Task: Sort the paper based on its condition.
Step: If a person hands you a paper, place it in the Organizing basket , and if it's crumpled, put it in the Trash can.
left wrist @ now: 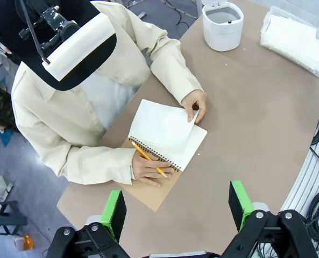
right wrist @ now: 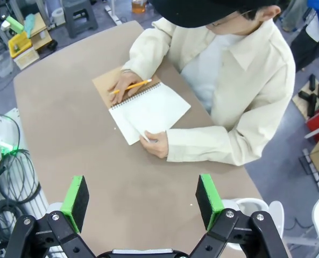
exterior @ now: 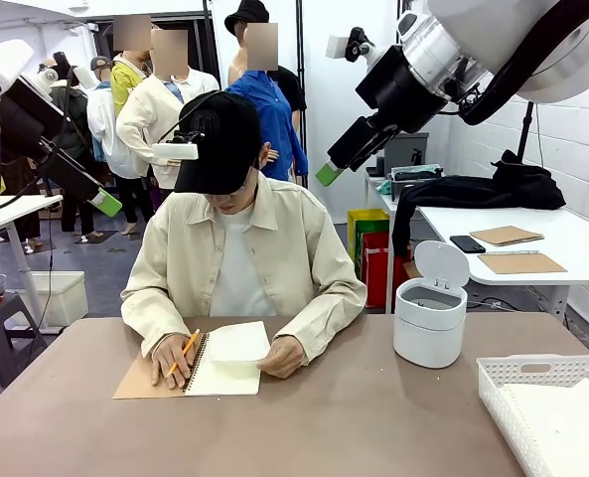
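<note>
A person at the far side of the table holds a yellow pencil (exterior: 185, 351) on an open spiral notebook (exterior: 215, 376) with one hand. The other hand lifts the corner of its top white page (left wrist: 164, 129), which curls upward. No loose paper lies on the tabletop. My left gripper (left wrist: 177, 208) hangs open high above the table's left side, with nothing between its green pads. High on the right, my right gripper (right wrist: 142, 201) is also open and holds nothing. Both look down at the notebook from well above it.
A white round bin (exterior: 430, 323) with its lid raised stands at the right of the brown table (exterior: 324, 427). A white lattice basket (exterior: 532, 383) sits at the near right corner with something white inside. Clothed mannequins stand behind; another table is at far right.
</note>
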Motion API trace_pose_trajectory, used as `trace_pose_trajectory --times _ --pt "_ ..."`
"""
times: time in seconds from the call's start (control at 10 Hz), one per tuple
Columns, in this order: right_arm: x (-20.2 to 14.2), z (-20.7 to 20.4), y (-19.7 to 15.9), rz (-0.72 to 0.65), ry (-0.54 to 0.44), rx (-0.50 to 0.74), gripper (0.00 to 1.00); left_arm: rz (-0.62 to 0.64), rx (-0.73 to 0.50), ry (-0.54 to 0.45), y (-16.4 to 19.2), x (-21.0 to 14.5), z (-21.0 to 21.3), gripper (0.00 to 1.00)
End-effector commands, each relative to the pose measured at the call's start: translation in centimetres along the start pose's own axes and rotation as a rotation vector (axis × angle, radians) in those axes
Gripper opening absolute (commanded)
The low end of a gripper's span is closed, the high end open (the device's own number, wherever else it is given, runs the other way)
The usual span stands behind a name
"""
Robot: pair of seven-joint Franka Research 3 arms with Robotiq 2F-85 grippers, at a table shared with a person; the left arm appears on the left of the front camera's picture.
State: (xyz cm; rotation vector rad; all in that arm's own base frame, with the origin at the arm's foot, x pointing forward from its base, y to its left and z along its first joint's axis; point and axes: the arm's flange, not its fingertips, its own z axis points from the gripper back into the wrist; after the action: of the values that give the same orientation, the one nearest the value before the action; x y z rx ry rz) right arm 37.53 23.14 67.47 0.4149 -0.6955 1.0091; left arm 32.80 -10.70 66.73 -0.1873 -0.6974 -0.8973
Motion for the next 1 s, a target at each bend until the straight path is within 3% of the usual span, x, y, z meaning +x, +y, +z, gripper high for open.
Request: trace_pose_trajectory --times 0.0,0.9 --pt "-0.84 0.23 0.33 -0.017 -0.012 0.025 1.0 0.004 0.002 -0.003 0.11 0.05 0.02 1.0" --pt "-0.91 0.35 0.81 0.004 0.027 0.026 1.0 0.004 0.002 -0.003 0.11 0.05 0.02 1.0"
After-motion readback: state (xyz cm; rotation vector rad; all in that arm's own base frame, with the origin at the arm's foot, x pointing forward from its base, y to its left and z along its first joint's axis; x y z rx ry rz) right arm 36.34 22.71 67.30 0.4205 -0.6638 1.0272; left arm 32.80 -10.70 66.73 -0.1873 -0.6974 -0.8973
